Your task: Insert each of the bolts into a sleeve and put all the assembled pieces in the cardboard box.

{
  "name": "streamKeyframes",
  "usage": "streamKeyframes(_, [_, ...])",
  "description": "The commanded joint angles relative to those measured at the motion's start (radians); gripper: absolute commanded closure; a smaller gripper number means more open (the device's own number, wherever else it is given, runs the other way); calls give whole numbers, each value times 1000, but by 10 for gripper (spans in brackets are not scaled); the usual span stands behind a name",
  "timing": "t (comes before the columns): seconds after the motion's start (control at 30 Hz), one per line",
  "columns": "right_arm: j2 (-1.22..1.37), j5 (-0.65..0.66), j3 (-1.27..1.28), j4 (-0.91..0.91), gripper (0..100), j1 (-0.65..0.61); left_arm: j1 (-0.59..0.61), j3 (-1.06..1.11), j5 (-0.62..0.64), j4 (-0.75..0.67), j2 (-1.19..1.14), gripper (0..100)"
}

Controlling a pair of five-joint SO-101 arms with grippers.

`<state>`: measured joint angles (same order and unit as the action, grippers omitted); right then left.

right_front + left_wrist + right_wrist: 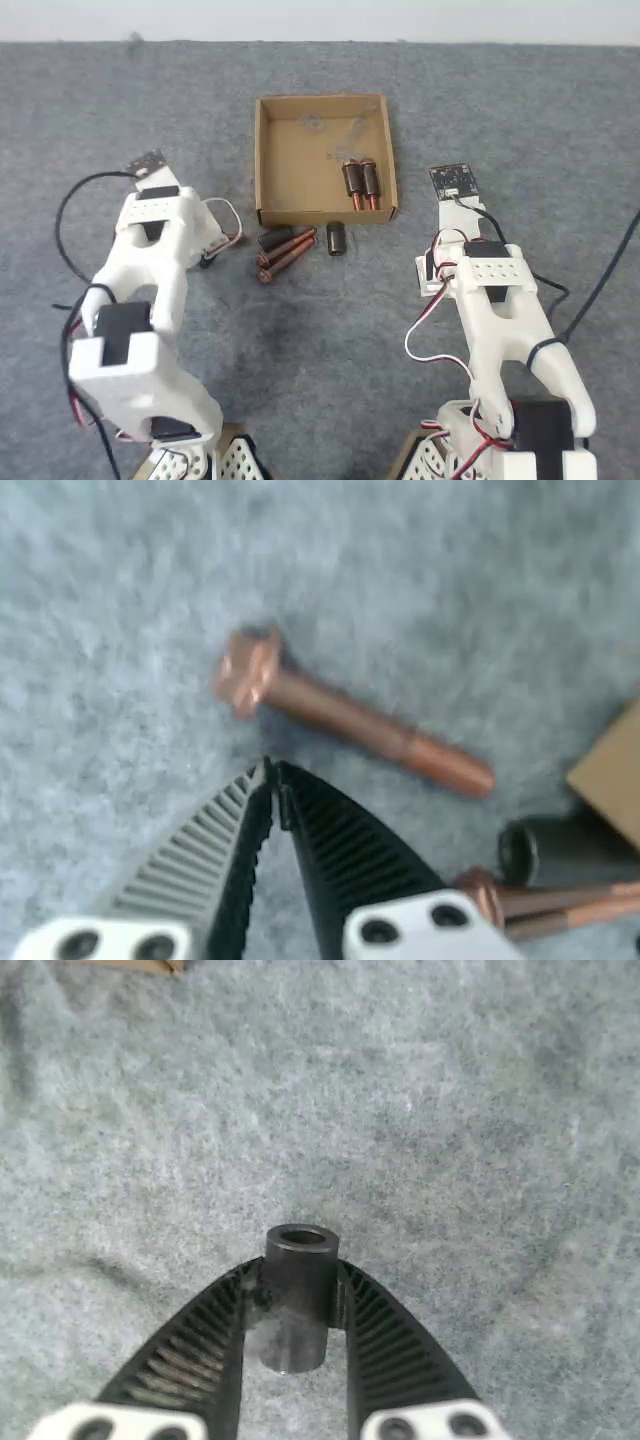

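Between the toothed fingers of the right gripper (298,1272), a black sleeve (298,1295) is clamped by its sides, its open bore facing away from the wrist and the grey counter (480,1140) beyond it. Just past the tip of the left gripper (272,772), whose fingers are pressed together on nothing, a copper bolt (350,715) lies flat on the counter, close to the tip but apart from it. Farther off to that gripper's side lie a second sleeve (545,845) and two more bolts, near a corner of the cardboard box (610,770). Seen from above, a third sleeve (335,238) sits just in front of the box, between the two arms, and two assembled pieces (361,185) lie side by side inside the box against its near wall. The step in hand looks like pairing a third bolt with the held sleeve, the task roughly half done. The next move probably calls for the left gripper to open, straddle the bolt's shank and lift it, then line its tip up with the sleeve's bore; a slight misalignment could knock the sleeve askew.
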<state>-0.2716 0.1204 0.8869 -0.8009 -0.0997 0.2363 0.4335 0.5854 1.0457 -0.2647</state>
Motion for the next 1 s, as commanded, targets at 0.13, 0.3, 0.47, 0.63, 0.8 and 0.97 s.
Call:
streamKeyframes(0.13, [-10,21,-6,5,992,5,57,-223,6,-2,-107,989])
streamKeyframes(0.3, [-10,21,-5,5,992,4,51,-320,8,-46,-166,989])
streamKeyframes(0.47, [-10,21,-5,5,992,4,11,-432,8,-84,-238,989])
streamKeyframes(0.63, [-10,21,-5,8,992,4,-43,-533,8,-86,-295,989])
streamKeyframes(0.8, [-10,23,2,15,992,4,-87,-547,8,-58,-262,988])
streamKeyframes(0.97, [-10,23,5,31,992,4,-83,-545,14,-34,-204,987])
